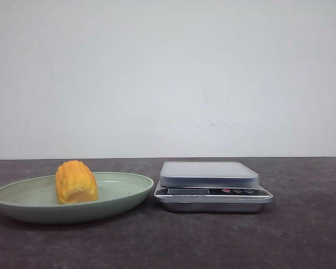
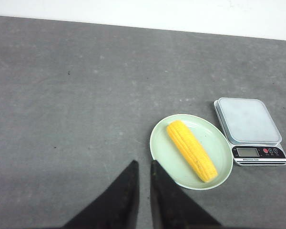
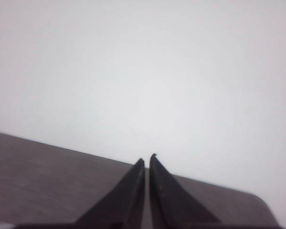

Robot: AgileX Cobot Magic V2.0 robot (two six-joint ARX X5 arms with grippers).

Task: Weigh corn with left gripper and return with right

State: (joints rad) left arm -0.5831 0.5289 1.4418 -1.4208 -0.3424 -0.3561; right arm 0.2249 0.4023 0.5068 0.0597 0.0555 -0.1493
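The corn (image 1: 75, 182) lies in the green plate (image 1: 123, 193) at lower left of the front view, beside the scale (image 1: 210, 185), while the left gripper (image 2: 144, 164) and right gripper (image 3: 147, 160) both show narrow, empty jaws

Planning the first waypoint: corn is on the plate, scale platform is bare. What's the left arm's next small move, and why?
Probably open the left gripper and move it toward the long yellow corn cob. Its black fingers sit nearly closed, hold nothing and hang apart from the pale green oval plate. The corn lies on the plate beside the silver digital scale.
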